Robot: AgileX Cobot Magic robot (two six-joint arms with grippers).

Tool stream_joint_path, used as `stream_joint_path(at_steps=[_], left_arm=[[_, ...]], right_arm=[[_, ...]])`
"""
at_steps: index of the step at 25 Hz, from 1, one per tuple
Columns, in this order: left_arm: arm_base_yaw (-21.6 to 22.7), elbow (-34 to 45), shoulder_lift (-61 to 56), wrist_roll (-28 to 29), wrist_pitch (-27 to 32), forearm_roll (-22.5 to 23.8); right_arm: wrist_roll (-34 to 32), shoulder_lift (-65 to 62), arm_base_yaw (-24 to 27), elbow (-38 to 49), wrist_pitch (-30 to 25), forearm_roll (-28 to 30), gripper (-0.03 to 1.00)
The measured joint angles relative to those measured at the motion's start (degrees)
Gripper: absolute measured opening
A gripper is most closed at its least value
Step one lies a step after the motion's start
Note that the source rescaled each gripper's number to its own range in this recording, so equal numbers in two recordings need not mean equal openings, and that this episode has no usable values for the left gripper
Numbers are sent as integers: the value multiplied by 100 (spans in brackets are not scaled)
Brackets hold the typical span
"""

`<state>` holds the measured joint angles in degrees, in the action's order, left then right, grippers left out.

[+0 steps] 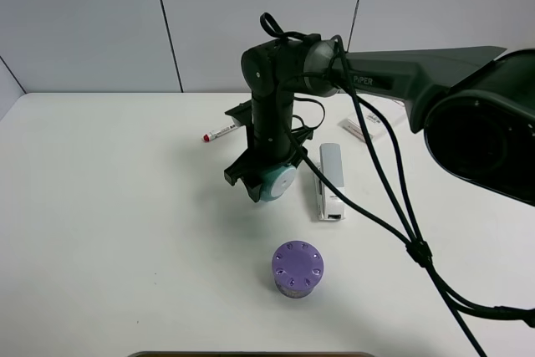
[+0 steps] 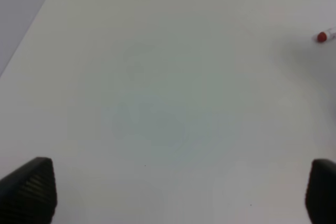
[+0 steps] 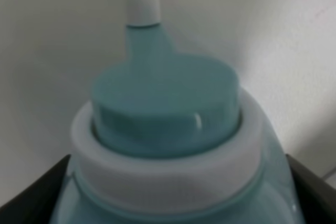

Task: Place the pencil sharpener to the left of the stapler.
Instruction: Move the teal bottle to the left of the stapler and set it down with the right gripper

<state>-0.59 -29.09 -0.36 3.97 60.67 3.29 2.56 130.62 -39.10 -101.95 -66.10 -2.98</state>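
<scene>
My right gripper (image 1: pixel 267 180), clamped on the small teal plastic pencil sharpener (image 1: pixel 282 181), hangs just left of the slim grey-white stapler (image 1: pixel 331 178).

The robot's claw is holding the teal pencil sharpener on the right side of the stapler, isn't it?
Not quite. The right claw does hold the teal pencil sharpener, but it is on the left side of the stapler, not the right. The exterior high view shows this.
</scene>
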Motion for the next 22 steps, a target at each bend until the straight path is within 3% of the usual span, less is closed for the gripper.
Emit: stream_joint_path(at_steps=[19, 20, 21, 22], left_arm=[[0, 0, 0, 0, 0, 0], [0, 0, 0, 0, 0, 0], [0, 0, 0, 0, 0, 0], [0, 0, 0, 0, 0, 0]], right_arm=[[-256, 344, 0, -14, 269, 6, 0], [-314, 344, 0, -14, 269, 6, 2], [-352, 344, 0, -14, 269, 6, 13], [-384, 344, 0, -14, 269, 6, 37]])
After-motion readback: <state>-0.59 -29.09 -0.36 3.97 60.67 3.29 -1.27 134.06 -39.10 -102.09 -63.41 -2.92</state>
